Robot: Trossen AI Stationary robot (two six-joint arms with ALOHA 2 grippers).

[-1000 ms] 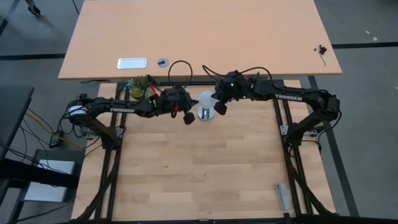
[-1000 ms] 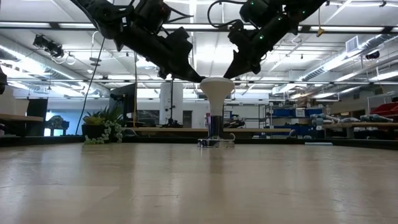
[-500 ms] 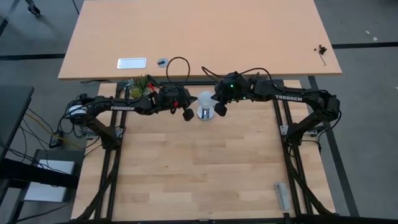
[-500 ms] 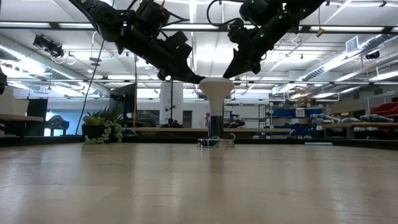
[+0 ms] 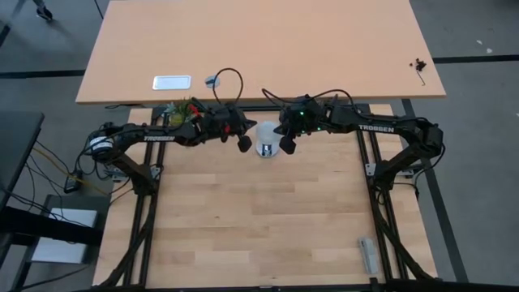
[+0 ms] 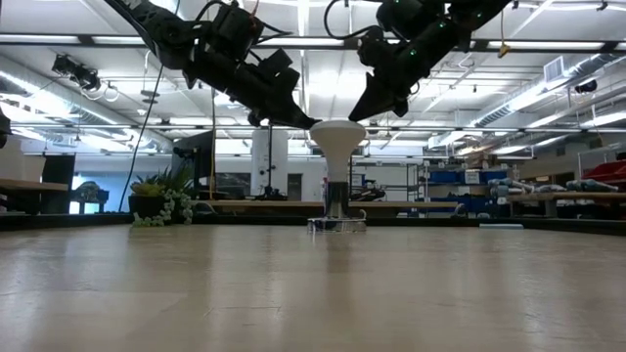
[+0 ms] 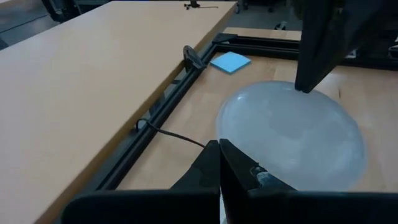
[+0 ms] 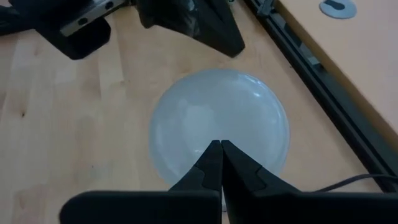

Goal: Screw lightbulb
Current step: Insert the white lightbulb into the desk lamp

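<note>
The white lightbulb (image 5: 266, 135) stands upright, globe up, with its narrow base in the silver socket (image 6: 336, 221) at the table's far middle. My left gripper (image 5: 243, 143) is shut at the globe's left side. It comes down at a slant, as the low view shows (image 6: 311, 124). My right gripper (image 5: 286, 145) is shut at the globe's right side and slopes down more steeply (image 6: 360, 117). Each wrist view shows the globe (image 7: 292, 134) (image 8: 217, 118) just past its own shut tips. My left gripper lays its shut fingertips (image 7: 219, 149) against the globe's upper left edge (image 6: 317, 127), slanting down from the table's left. The bulb stays upright in the socket. My right gripper sets its shut fingertips (image 8: 220, 149) on the globe's upper right edge (image 6: 358, 125), slanting down from the right.
A small green plant (image 5: 182, 109) stands at the far left behind my left arm. The arms' black cables loop over the far rail. Beyond lies a larger tan table (image 5: 259, 49) with a whitish rectangle (image 7: 230, 61). A grey item (image 5: 368, 254) lies near right.
My left gripper has swung toward the table's far edge along the globe's left side, still shut. My right gripper has kept its place at the globe's right side. The bulb stays upright in the socket.
</note>
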